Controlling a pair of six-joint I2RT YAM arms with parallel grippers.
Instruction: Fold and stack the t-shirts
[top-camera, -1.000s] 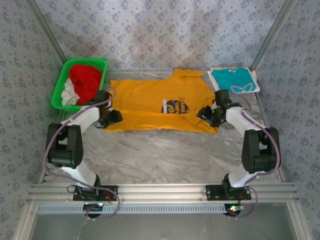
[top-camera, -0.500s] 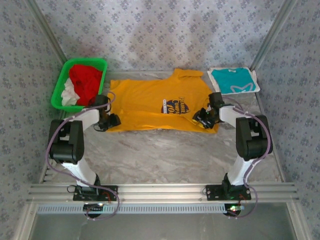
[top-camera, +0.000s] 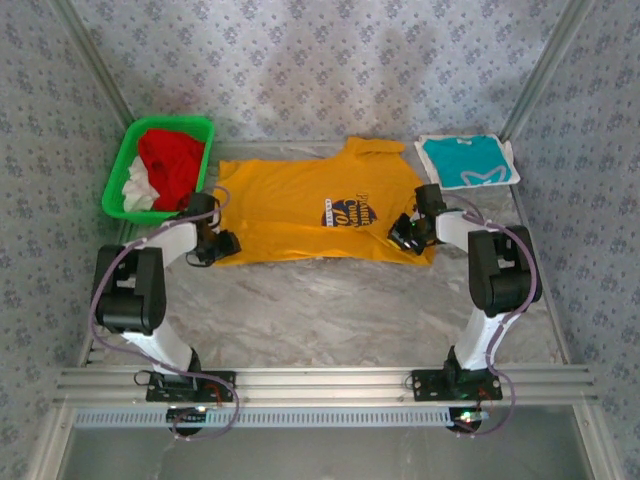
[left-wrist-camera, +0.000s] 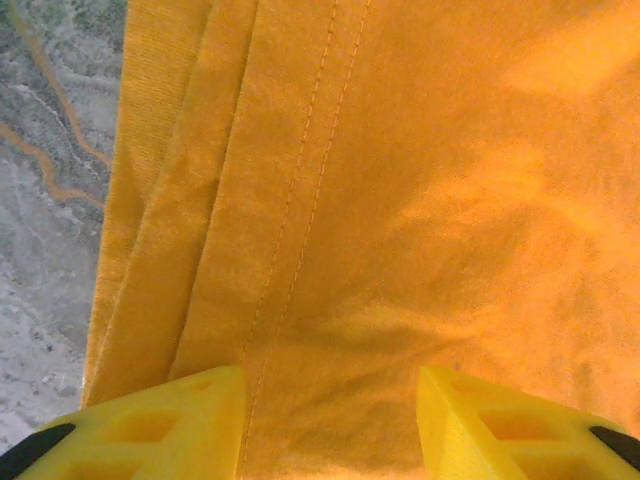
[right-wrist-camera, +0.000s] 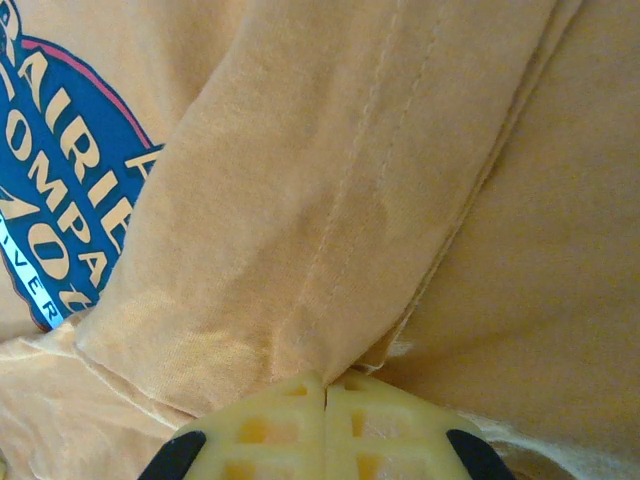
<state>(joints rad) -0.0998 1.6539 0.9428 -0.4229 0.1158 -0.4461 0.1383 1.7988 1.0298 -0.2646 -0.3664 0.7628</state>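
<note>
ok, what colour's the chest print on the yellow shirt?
Chest print: dark blue, yellow-orange lettering; clearest in right wrist view.

The yellow-orange t-shirt (left-wrist-camera: 420, 200) is matt, finely knit cloth with stitched seams, the fingers (left-wrist-camera: 160, 430) smooth yellow plastic, the table (top-camera: 330, 300) seemingly smooth marbled stone or laminate.

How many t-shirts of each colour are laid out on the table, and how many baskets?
Yellow-orange t-shirt: 1
Teal t-shirt: 1
Green basket: 1
Total: 3
</note>
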